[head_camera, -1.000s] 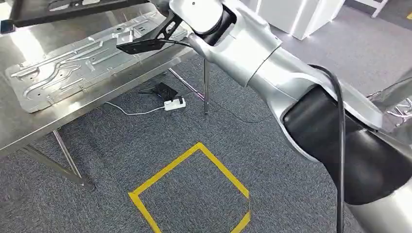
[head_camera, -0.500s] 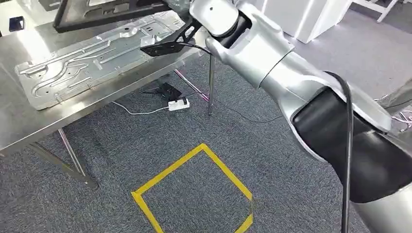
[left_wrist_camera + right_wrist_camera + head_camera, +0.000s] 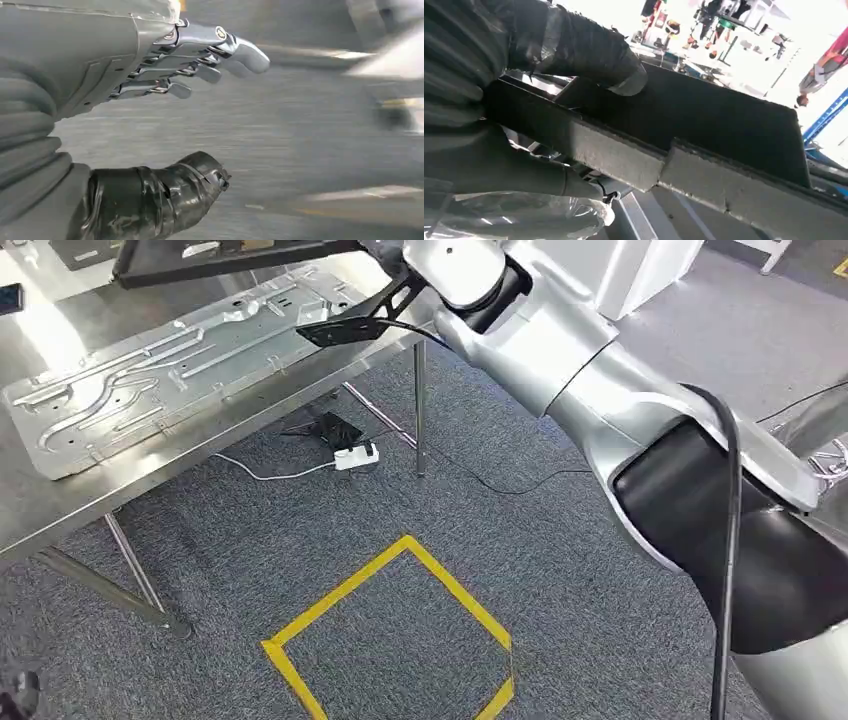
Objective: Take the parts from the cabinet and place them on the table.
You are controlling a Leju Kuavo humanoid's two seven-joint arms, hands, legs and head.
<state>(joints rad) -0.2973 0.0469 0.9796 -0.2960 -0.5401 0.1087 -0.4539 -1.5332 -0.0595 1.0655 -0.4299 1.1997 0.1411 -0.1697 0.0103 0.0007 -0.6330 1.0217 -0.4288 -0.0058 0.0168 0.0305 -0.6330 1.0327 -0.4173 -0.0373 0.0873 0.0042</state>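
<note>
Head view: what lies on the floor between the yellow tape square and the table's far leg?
A white power strip with its white cable and a black object lie on the grey carpet, seen in the head view.

A big flat black part (image 3: 210, 258) hangs in the air above the far side of the shiny metal worktop (image 3: 60, 500). It looks like a dark tray with raised edges and some holes cut in it. The right hand (image 3: 524, 100) grips it by one edge, thumb on top. A long silver metal part (image 3: 160, 370) already lies flat on the worktop, under the black one. It has bumps and curvy grooves pressed into it.
</note>
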